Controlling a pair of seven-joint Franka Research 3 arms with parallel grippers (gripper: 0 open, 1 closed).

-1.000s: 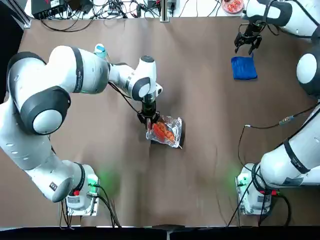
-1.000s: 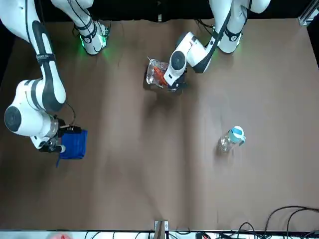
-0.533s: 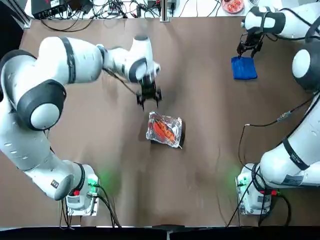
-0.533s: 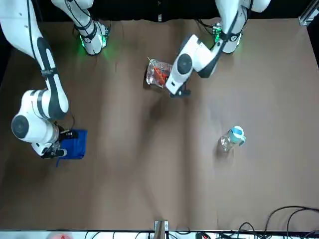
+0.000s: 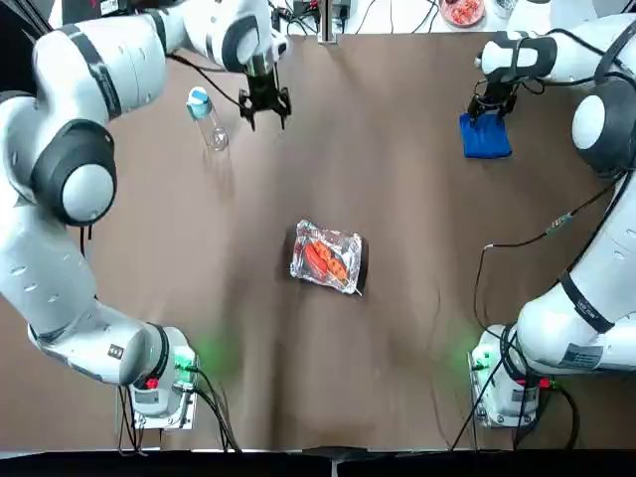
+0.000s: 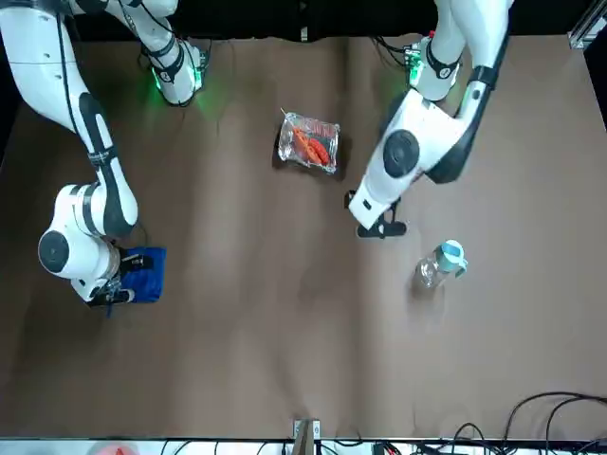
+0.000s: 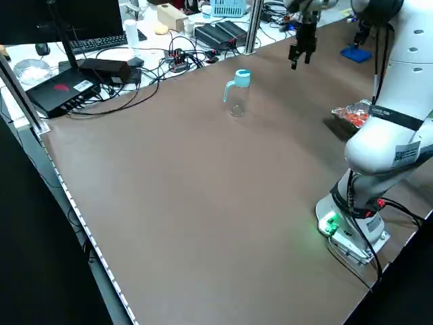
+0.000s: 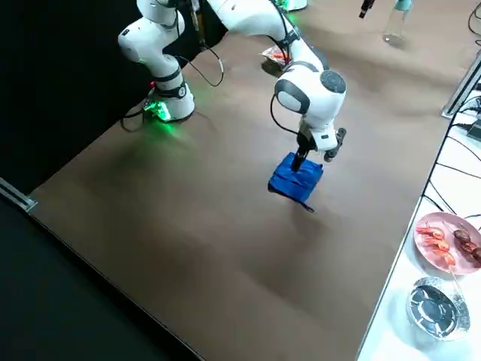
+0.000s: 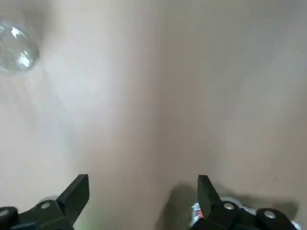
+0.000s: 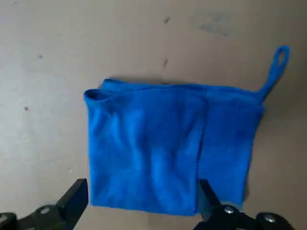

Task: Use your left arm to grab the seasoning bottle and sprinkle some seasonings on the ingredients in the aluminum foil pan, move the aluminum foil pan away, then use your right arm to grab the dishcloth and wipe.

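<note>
Lowering the open right gripper [image 10: 143, 182] over the cloth [image 10: 144, 153] — folded over beneath it — calls for a pinch through every fold, just above the table. The left gripper [image 9: 145, 177], open beside the bottle [image 5: 213, 131], should keep clear.

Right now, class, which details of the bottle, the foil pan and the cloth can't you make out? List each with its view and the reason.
- Seasoning bottle: its cap, cut off by the left wrist view's edge.
- Seasoning bottle's contents: too small to tell in the top view.
- Foil pan: partly hidden by the left arm in the left side view.
- Dishcloth: its far edge, behind the right hand in the top view.
</note>
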